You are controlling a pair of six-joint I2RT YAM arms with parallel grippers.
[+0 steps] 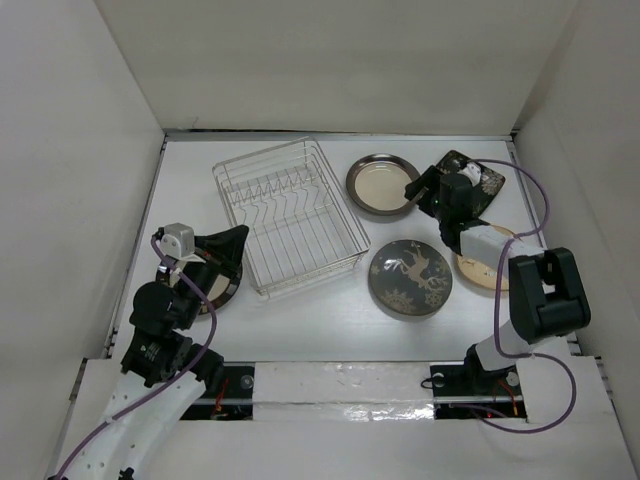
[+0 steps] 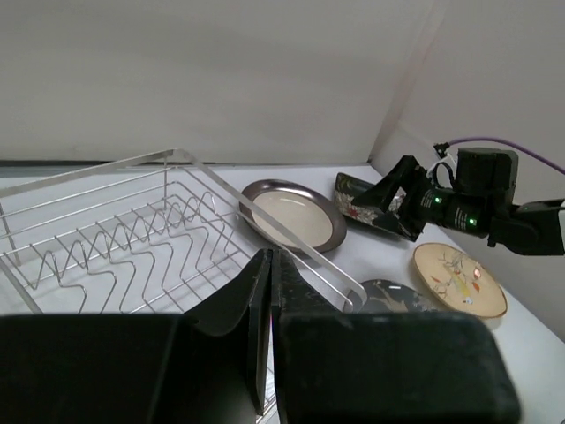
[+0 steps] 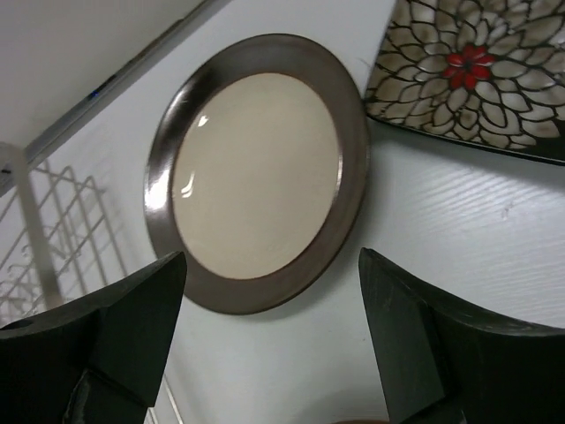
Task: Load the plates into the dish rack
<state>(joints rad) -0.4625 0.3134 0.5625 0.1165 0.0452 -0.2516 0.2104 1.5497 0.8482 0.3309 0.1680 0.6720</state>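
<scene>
Black jointed arms (image 1: 540, 290), white forearm shells (image 1: 490, 243), purple cables (image 2: 494, 140), black wedge-fingered right hand (image 3: 274, 331).

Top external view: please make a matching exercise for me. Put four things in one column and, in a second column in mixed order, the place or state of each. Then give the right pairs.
Things
1. dish rack
2. dark-rimmed plate
3. grey floral plate
4. square flowered plate

Places or states
A. at the far right, partly under the right arm
B. holds no plates
C. flat on the table, to the right of the rack's near end
D. flat on the table, to the right of the rack's far end

Pairs: 1-B, 2-D, 3-C, 4-A
</scene>
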